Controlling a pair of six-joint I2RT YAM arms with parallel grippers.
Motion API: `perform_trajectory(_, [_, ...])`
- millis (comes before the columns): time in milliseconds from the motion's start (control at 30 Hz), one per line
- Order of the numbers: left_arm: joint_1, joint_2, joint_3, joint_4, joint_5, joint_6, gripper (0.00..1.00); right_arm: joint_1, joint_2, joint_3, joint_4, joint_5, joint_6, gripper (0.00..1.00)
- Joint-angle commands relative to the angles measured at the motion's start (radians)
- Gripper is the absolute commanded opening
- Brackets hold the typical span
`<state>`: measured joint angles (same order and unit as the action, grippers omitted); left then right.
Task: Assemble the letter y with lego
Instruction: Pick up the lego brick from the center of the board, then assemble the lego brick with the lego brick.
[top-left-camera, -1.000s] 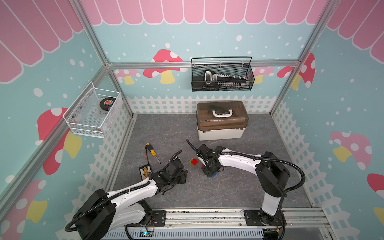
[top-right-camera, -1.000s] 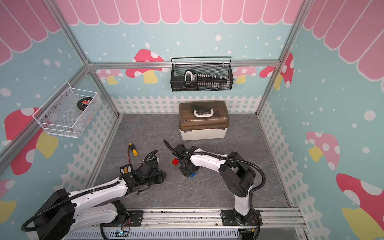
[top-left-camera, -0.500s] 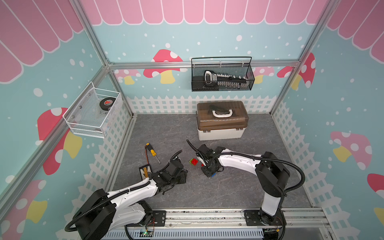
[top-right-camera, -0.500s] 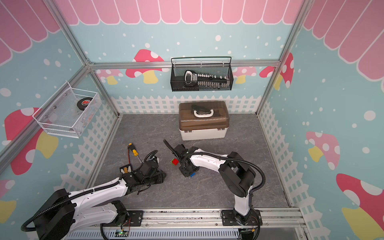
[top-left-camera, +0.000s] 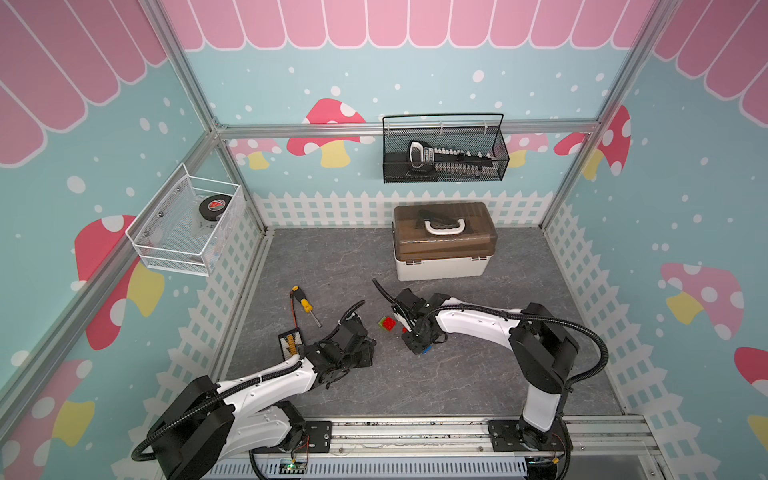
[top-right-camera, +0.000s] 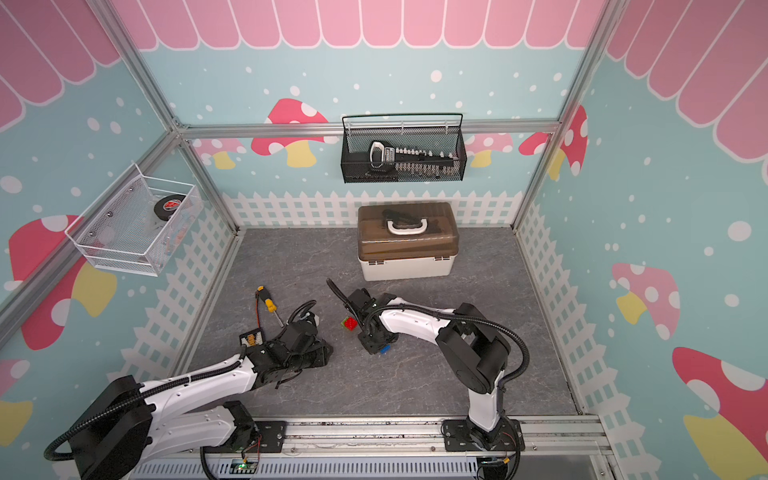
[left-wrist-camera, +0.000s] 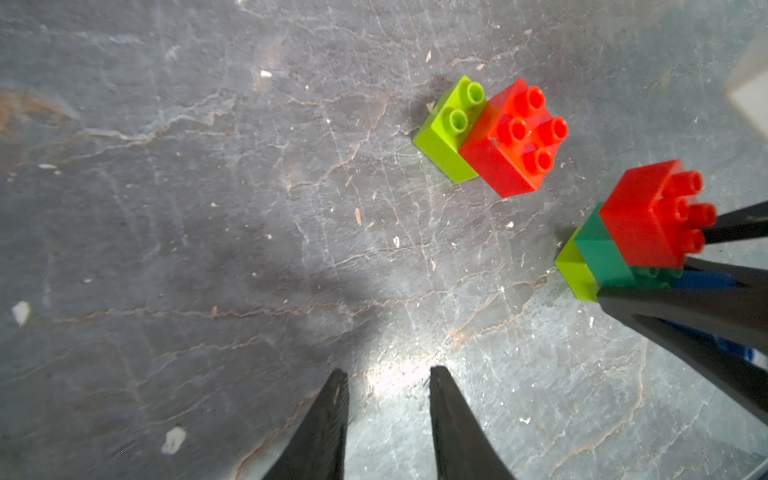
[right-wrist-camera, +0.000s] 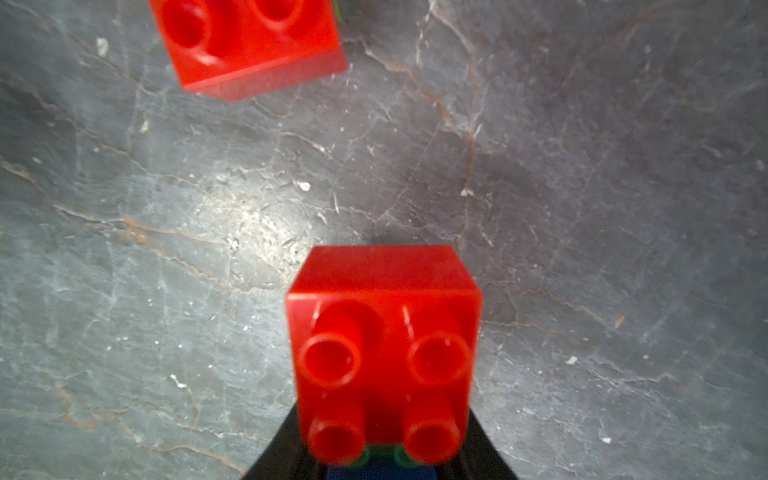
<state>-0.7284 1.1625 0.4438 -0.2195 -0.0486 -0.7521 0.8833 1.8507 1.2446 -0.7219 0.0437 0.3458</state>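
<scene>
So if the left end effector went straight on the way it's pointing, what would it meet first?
Probably bare grey floor: the left end effector points just past the lime-and-red brick pair, though depth is unclear.

red-lime pair (left-wrist-camera: 505, 139) studs-up, floor | red-green-lime-blue cluster (left-wrist-camera: 642, 218) just beside

Floor (top-left-camera: 332, 257) grey w/ pale veins. Loose lime brick (left-wrist-camera: 446, 133) + red brick (left-wrist-camera: 513, 141); at 4 o'clock of them: red top brick (left-wrist-camera: 648, 216), dk-green bar (left-wrist-camera: 602, 253), lime base (left-wrist-camera: 575, 270), blue brick (left-wrist-camera: 702, 281).
</scene>
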Motion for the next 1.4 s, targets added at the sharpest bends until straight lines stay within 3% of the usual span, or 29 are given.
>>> perform_trajectory(0, [0.007,0.005,0.013,0.012,0.001,0.003,0.35,-0.004,0.027,0.013,0.002,0.000,0.004,0.40])
perform_trajectory(100, [0.007,0.004,0.010,0.014,0.001,0.001,0.35,-0.005,0.027,0.019,0.001,0.003,0.003,0.39])
perform_trajectory(367, [0.010,0.015,0.008,0.023,-0.005,0.003,0.35,-0.008,0.011,0.027,0.004,0.008,-0.012,0.25])
perform_trajectory(600, [0.064,0.072,0.018,0.097,0.059,0.008,0.36,-0.037,-0.044,0.084,0.008,0.008,-0.114,0.22])
perform_trajectory(800, [0.161,0.131,0.035,0.207,0.170,0.012,0.46,-0.059,-0.031,0.165,0.000,-0.003,-0.184,0.21])
perform_trajectory(967, [0.215,0.186,0.052,0.342,0.243,0.004,0.63,-0.063,-0.016,0.193,0.008,-0.016,-0.205,0.21])
perform_trajectory(1367, [0.276,0.356,0.087,0.537,0.352,-0.011,0.66,-0.070,0.007,0.213,0.028,-0.045,-0.218,0.21])
